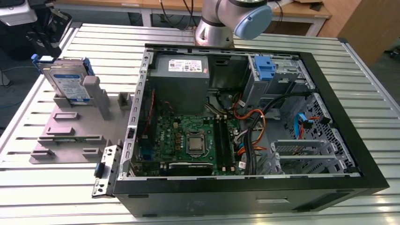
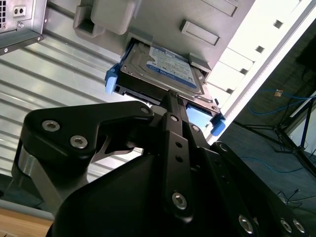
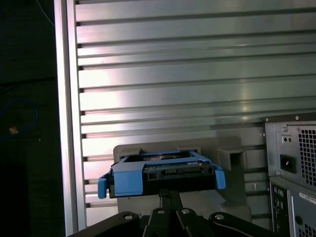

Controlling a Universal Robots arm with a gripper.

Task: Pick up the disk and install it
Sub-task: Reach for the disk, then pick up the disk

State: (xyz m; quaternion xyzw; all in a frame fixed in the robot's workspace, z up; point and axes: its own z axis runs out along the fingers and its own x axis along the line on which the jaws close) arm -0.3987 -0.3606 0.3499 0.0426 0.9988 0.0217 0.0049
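The stiff, shock-sensitive disk (image 1: 65, 77), upright in the grey stand (image 1: 69, 129), suits a grasp across its blue bracket (image 3: 126, 180); I cannot tell the gripper's (image 2: 170, 96) state.

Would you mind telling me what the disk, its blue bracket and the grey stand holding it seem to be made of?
The disk: bare metal casing, silvery sheen, with a glossy label. Its bracket: likely moulded plastic, uniform matte blue. The stand: probably plastic, flat matte grey without glints.
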